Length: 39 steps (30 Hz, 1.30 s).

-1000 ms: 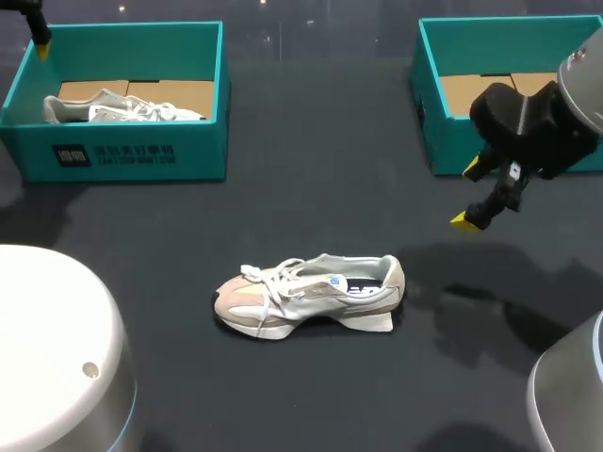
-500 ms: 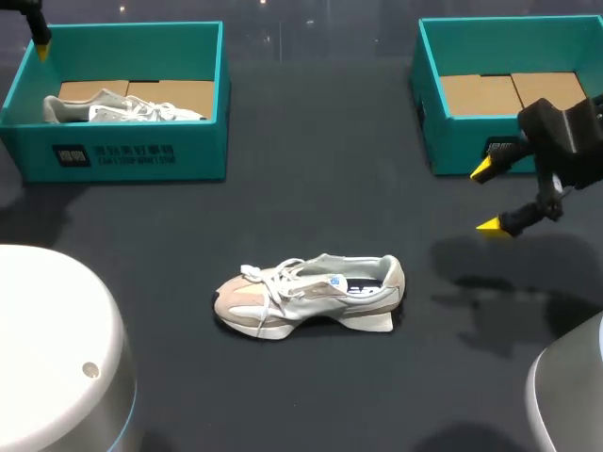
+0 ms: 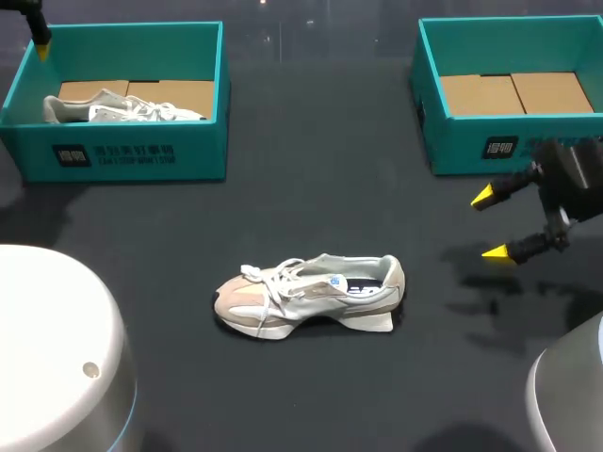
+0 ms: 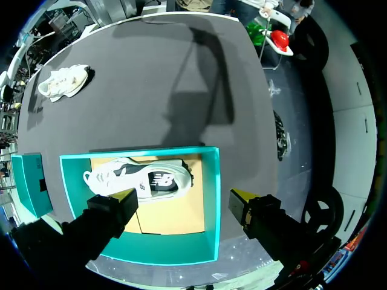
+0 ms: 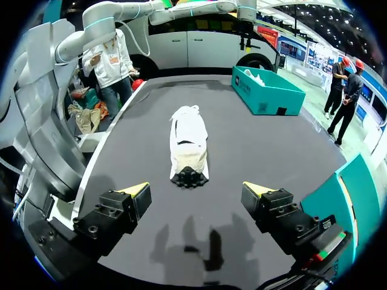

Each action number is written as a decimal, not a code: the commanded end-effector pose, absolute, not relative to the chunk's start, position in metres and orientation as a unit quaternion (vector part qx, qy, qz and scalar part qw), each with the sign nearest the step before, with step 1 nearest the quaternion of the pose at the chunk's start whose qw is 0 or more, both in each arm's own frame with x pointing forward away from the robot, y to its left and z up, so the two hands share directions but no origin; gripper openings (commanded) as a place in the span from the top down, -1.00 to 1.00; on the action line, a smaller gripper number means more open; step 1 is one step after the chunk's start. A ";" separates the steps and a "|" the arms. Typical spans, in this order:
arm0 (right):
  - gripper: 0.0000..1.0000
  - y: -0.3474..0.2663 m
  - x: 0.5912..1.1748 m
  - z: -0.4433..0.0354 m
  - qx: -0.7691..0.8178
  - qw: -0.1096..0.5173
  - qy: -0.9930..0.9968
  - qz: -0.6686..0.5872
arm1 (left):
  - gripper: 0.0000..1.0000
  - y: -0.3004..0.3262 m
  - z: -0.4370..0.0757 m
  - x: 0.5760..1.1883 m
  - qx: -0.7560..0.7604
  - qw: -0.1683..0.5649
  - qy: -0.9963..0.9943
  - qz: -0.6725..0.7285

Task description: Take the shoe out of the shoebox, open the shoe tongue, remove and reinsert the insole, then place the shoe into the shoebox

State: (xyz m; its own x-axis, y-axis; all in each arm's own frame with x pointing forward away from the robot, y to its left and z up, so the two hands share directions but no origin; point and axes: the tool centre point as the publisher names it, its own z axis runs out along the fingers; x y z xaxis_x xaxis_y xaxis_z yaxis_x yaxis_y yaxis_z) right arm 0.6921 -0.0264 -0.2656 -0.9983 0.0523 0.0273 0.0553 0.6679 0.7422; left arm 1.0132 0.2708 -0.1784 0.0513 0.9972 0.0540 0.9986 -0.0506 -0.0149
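A beige and white shoe (image 3: pixel 311 294) lies on its sole mid-table, toe to the left; its heel faces my right gripper (image 5: pixel 197 190) in the right wrist view, well ahead of the fingers. My right gripper (image 3: pixel 490 224) hovers open and empty in front of the right teal shoebox (image 3: pixel 471 146), which holds only its cardboard floor. The left teal shoebox (image 3: pixel 141 155) holds a second white shoe (image 3: pixel 118 106). My left gripper (image 4: pixel 184 196) hangs open, high above that box's far left corner, looking down on the boxed shoe (image 4: pixel 142 178).
The dark table runs between the two boxes, with the loose shoe (image 5: pixel 188 145) on it. The white bases of my arms fill the front left (image 3: pixel 57 358) and front right (image 3: pixel 565 395) corners.
My right arm has swung from in front of the right box outward to the right and down toward the table. The left arm and both shoes have stayed put.
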 end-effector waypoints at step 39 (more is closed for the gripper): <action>-1.00 -0.038 0.702 -0.375 -0.077 0.024 -0.866 -0.493 | -1.00 0.271 -0.178 1.013 -0.725 0.024 -0.688 -0.015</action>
State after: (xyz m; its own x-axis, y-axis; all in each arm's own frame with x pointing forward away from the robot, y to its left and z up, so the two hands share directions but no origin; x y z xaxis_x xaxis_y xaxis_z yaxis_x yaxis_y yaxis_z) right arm 0.7002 -0.0404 -0.3677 -0.9874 0.1051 0.1180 0.1556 0.5175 0.8414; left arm 1.0132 0.2708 -0.1785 0.0513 0.9972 0.0539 0.9986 -0.0506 -0.0149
